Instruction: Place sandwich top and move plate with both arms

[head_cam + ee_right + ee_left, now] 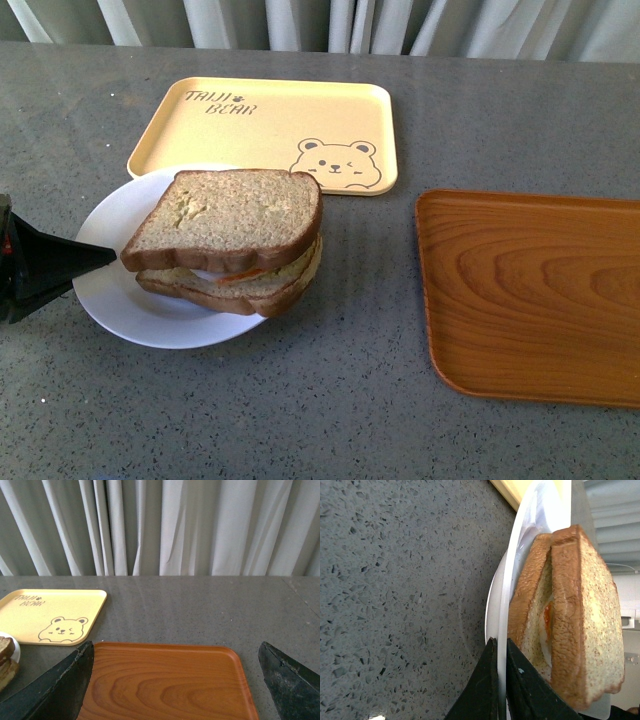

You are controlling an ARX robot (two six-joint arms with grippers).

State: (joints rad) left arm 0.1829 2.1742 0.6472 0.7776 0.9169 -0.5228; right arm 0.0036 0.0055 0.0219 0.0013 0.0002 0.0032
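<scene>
Plate [506, 600] rim — inside left tool [501, 643], pinched

Soft, even daylight comes through the curtain [200, 525] at 12 o'clock. The counter [330, 400] carries a dull sheen, and the plate [105, 220] casts a faint shadow toward 6 o'clock. The front view is slightly grainy. In the left wrist view the plate's rim glares white and the left tool [501, 645] is blurred; the right tool [175, 647] shows dark, soft-edged.
</scene>
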